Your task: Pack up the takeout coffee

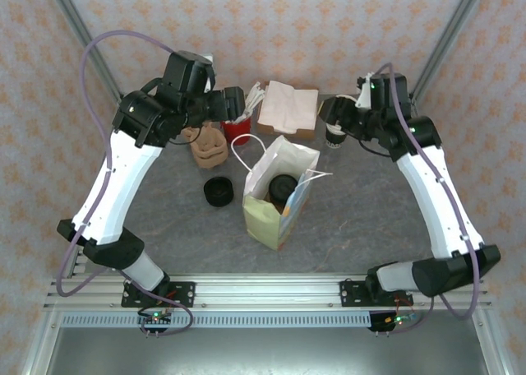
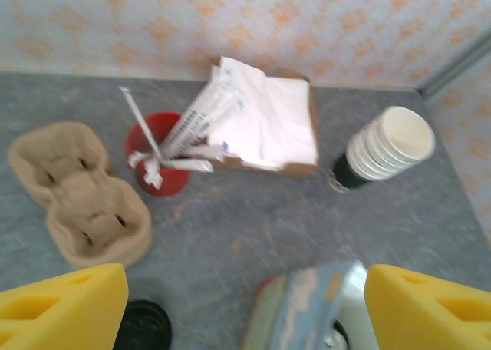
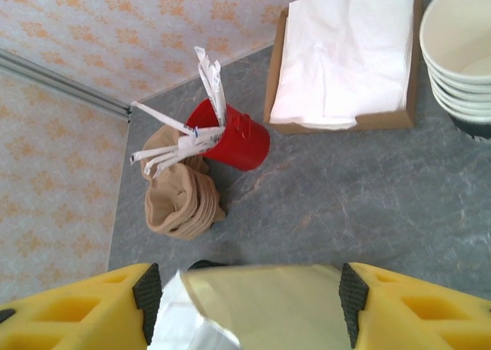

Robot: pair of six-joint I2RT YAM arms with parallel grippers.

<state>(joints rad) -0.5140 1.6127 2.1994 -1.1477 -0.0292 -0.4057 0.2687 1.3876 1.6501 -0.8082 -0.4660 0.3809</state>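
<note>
Both grippers are hanging over the back half of the grey stone-patterned table [image 1: 370, 210]. The takeout coffee cup [image 1: 283, 186], showing as a round black plastic lid, is already sitting upright inside the tall white paper carrier bag [image 1: 275, 219] that is standing mid-table.

The left gripper [image 2: 245, 312] is holding its yellow fingers [image 2: 61, 308] wide apart, gripping nothing and looking out over the red straw cup and the napkin box. The right gripper [image 3: 249, 308] is also standing with its jaws apart. The bag's cream top edge is showing between its black pads [image 3: 147, 292], though they are not touching the paper.

Judging by this, the packing itself is looking nearly done, and both grippers are moving high up, clear of the bag's mouth. Handling the bag well is calling for:
- meeting the rim squarely and lightly, since thin paper is going to buckle under a sideways push
- steering clear of the thin white cord handles [image 1: 319, 175], which could be snagging a finger and tipping the bag with the drink inside
- lifting straight up when leaving, not sweeping across
- watching the squat pile of black plastic lids [image 1: 219, 192] just left of the bag and the beige moulded-pulp cup carriers [image 1: 207, 145] behind it
</note>
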